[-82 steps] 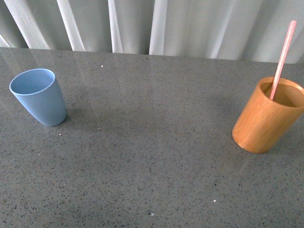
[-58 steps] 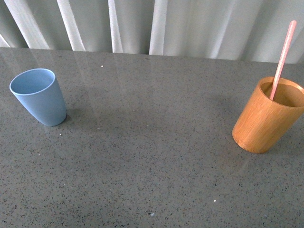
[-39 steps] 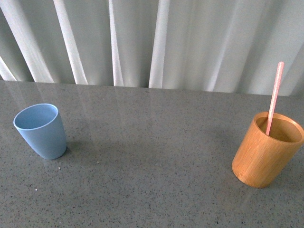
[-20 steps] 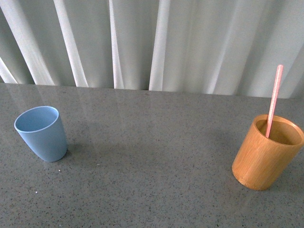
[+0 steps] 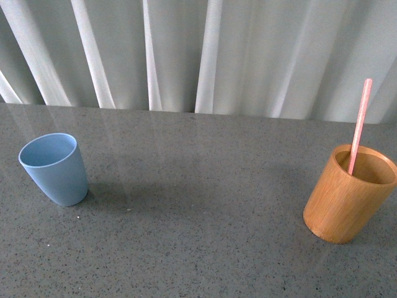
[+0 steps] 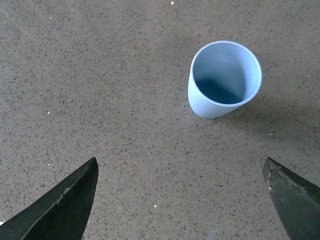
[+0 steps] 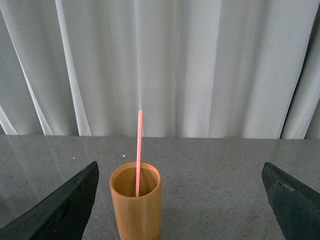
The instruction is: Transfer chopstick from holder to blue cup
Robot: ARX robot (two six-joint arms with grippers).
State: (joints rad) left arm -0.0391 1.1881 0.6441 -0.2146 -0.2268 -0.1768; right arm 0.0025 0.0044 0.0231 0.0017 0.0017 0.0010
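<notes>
The pink chopstick (image 5: 359, 126) stands leaning in the orange-brown wooden holder (image 5: 347, 195) at the table's right side; neither arm shows in the front view. The light-blue cup (image 5: 54, 169) stands empty at the left. In the left wrist view the blue cup (image 6: 223, 80) is seen from above, ahead of my open left gripper (image 6: 181, 167), whose dark fingertips (image 6: 75, 192) are spread wide over bare table. The right wrist view shows the holder (image 7: 136, 200) with the chopstick (image 7: 139, 150) upright in it, ahead of my open right gripper (image 7: 180, 170) and nearer its one fingertip (image 7: 77, 192).
A grey speckled stone tabletop (image 5: 198, 205) carries both cups, with a wide stretch between them. White pleated curtains (image 5: 198, 56) hang along the far edge of the table.
The front view has tilted up from the earliest frames, showing more curtain, and has shifted slightly since half a second ago. The cup, holder and chopstick have not moved on the table.
</notes>
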